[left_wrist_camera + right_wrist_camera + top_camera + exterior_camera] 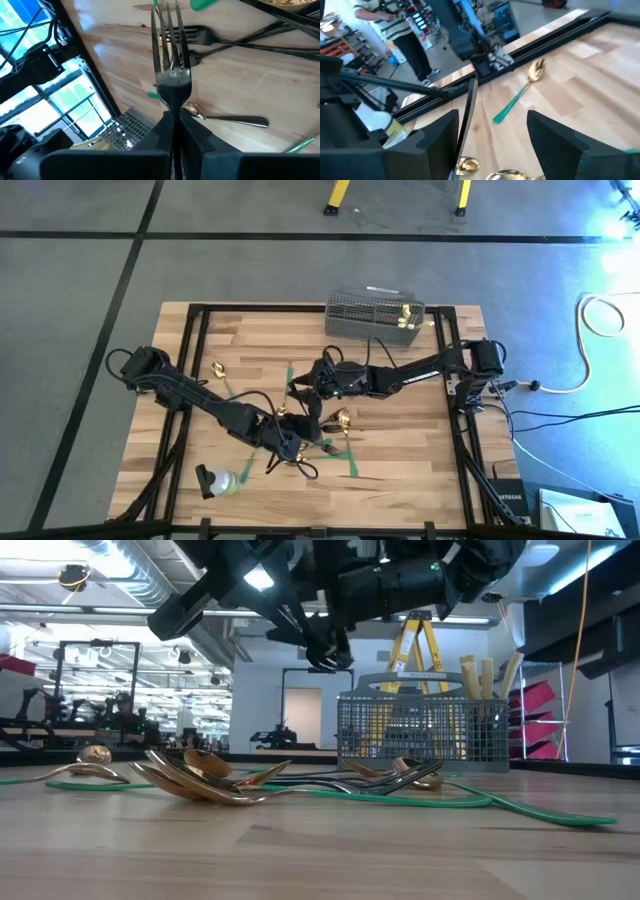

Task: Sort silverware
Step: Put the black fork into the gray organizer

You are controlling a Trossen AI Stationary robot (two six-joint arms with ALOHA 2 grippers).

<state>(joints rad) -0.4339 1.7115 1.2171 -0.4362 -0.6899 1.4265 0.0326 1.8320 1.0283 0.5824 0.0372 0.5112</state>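
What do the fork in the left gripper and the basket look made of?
The fork in the left gripper looks like dark polished metal: its tines carry sharp glints. The basket looks like grey moulded plastic, with a see-through grid.

Three cream-handled knives [485, 680] in one plastic basket [420, 730], several gold spoons [190, 780]

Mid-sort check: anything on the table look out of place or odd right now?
One oddity: a plastic bottle lies on its side at the table's near-left corner, away from the silverware heaped mid-table. Otherwise normal: left gripper is shut on a dark fork, right gripper open above the spoons.
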